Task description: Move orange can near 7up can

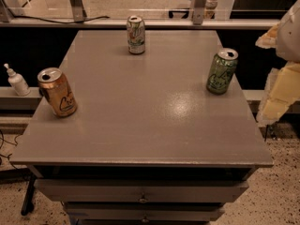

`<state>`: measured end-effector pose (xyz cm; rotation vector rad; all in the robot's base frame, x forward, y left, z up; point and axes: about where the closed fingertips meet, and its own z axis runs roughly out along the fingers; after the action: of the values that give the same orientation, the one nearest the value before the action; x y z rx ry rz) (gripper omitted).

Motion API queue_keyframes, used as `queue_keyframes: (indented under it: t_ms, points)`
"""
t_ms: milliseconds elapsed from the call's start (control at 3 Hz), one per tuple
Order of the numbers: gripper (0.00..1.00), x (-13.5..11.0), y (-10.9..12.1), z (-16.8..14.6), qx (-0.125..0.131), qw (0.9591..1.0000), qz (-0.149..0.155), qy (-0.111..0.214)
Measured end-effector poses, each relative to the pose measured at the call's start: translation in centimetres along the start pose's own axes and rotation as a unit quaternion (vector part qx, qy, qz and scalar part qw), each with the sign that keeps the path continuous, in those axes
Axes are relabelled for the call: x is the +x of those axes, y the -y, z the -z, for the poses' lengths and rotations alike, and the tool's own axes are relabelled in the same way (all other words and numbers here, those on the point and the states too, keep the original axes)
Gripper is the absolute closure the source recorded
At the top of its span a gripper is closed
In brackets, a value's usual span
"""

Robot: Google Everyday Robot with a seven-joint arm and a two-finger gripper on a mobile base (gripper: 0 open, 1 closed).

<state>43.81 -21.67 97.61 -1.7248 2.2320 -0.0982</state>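
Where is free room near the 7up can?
Left, right and front of the 7up can the table is bare, widest in the middle between orange can and green can. Nothing is crowded. The gripper hangs beyond the right edge.

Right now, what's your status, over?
Gripper at view's right edge, beside the table, touching no can. Orange can standing at left edge, apart from 7up can at back. Nothing between them; green can sits right.

arm and gripper at the right edge

only a part of the robot shows, at the right edge of the view. the arm (291,32) is pale and rounded in its upper part. below it the gripper (277,95), yellowish, hangs lower and nearer, in the air.
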Motion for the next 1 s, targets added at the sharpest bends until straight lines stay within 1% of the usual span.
queue_keyframes:
  t_ms: [333, 667, 1000]
  points:
    - [0.0, 0.0, 0.0, 0.0, 0.0, 1.0, 0.0, 0.0]
    - [0.0, -2.6, -0.6, -1.4, -0.014, 0.9984, -0.013, 0.053]
    - [0.0, -4.6, -1.1, -0.8, -0.02, 0.9956, -0.014, 0.091]
